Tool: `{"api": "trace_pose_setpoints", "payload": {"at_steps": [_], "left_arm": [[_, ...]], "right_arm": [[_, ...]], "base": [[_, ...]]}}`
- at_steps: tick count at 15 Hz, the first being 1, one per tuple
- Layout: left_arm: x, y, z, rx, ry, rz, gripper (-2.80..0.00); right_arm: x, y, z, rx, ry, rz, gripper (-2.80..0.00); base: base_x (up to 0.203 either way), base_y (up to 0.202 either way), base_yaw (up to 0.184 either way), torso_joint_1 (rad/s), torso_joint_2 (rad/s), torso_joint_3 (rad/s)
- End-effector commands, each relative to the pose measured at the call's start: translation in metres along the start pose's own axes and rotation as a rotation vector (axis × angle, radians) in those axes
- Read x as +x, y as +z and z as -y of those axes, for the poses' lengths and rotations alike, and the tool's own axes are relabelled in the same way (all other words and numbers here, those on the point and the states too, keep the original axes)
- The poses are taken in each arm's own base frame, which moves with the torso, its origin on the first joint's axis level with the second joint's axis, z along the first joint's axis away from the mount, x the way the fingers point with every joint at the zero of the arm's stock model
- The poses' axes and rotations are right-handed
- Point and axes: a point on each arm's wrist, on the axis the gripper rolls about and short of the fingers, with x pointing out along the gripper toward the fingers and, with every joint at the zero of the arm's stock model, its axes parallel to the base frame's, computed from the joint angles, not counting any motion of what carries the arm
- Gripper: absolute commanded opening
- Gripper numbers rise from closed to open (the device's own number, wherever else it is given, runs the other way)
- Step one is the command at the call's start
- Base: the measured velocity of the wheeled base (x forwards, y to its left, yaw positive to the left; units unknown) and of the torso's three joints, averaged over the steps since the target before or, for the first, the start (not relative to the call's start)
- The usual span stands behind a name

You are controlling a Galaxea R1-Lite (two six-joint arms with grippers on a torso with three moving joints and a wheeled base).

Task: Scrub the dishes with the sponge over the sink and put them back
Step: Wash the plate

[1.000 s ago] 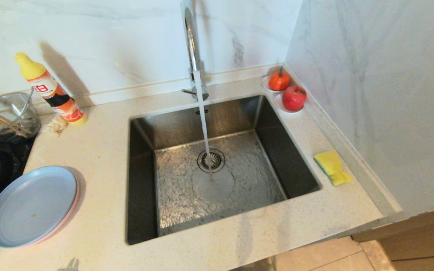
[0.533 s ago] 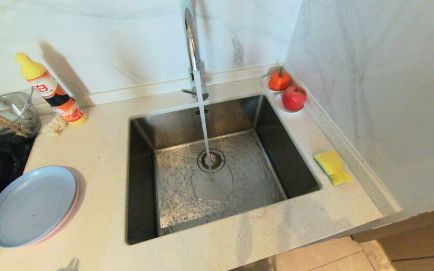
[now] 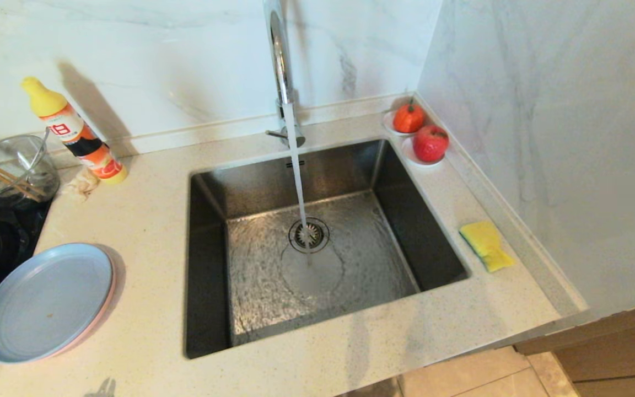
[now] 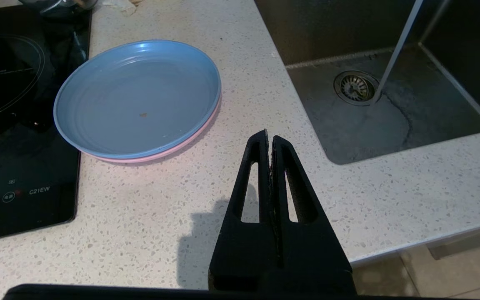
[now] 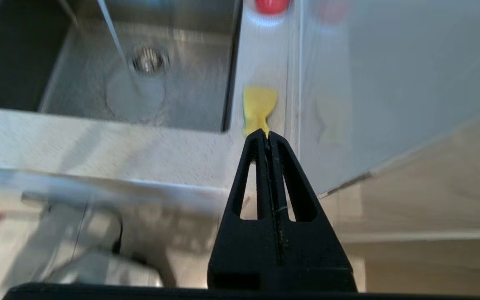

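Presently, the soft, light sponge [image 3: 486, 245] is lying at right of frame on the counter [image 3: 146, 231]; its long edges are inviting a pinch. Right end effector [image 5: 268, 134] and left end effector [image 4: 268, 134] are staying clenched, empty.

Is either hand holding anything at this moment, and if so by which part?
Nothing is held. The left hand and the right hand are both shut and empty; the sponge lies untouched on the counter.

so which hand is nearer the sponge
Right. The right hand, shut, points at the sponge from short of the counter edge; the left hand, shut, sits by the plates, across the sink.
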Motion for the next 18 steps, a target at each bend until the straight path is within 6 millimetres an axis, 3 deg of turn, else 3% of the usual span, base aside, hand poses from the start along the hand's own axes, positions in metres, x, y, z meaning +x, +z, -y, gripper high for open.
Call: {"api": "trace_pose_setpoints", "payload": {"at_steps": [1,6,8,13,18], "left_arm": [[0.002,-0.011,0.001,-0.001,-0.002,-0.042,-2.8],[0.002,-0.011,0.001,-0.001,-0.002,-0.042,-2.8],[0.002,-0.011,0.001,-0.001,-0.003,-0.042,-2.8],[0.002,-0.011,0.001,-0.001,-0.002,-0.042,-2.8],[0.002,-0.011,0.001,-0.001,-0.002,-0.042,-2.8]], "right_arm": [[0.06,0.007,0.021,0.051,0.038,-0.172,-2.8],[0.143,-0.012,0.043,0.137,0.097,-0.44,-2.8],[0.166,-0.023,0.045,0.161,0.122,-0.518,-2.8],[0.206,-0.047,0.022,0.185,0.164,-0.653,-2.8],[0.227,-0.05,-0.002,0.151,0.146,-0.658,-2.8]], "base": [[0.0,0.0,0.0,0.0,0.0,0.0],[0.0,0.0,0.0,0.0,0.0,0.0],[0.0,0.0,0.0,0.0,0.0,0.0],[0.0,0.0,0.0,0.0,0.0,0.0],[0.0,0.0,0.0,0.0,0.0,0.0]]}}
